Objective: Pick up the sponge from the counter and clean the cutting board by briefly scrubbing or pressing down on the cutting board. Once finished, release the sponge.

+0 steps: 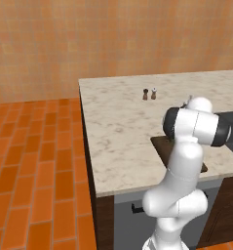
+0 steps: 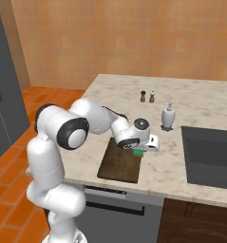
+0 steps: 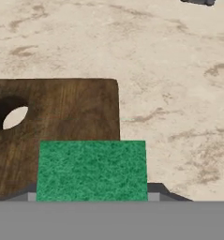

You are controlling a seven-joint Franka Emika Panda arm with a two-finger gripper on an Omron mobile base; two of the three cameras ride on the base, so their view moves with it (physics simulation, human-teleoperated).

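The small green-topped rectangular sponge (image 3: 92, 169) sits under the gripper (image 2: 144, 149), over the right edge of the flat dark brown wooden cutting board (image 2: 119, 161), partly above the beige marbled stone counter (image 2: 200, 102). The fingers clamp it; they show on both sides of it. The white arm reaches forward and low, elbow bent, hand pointing down. Farther back stand two small shakers (image 2: 147, 96) and a white soap dispenser (image 2: 168, 116), left of the dark recessed sink (image 2: 210, 156).
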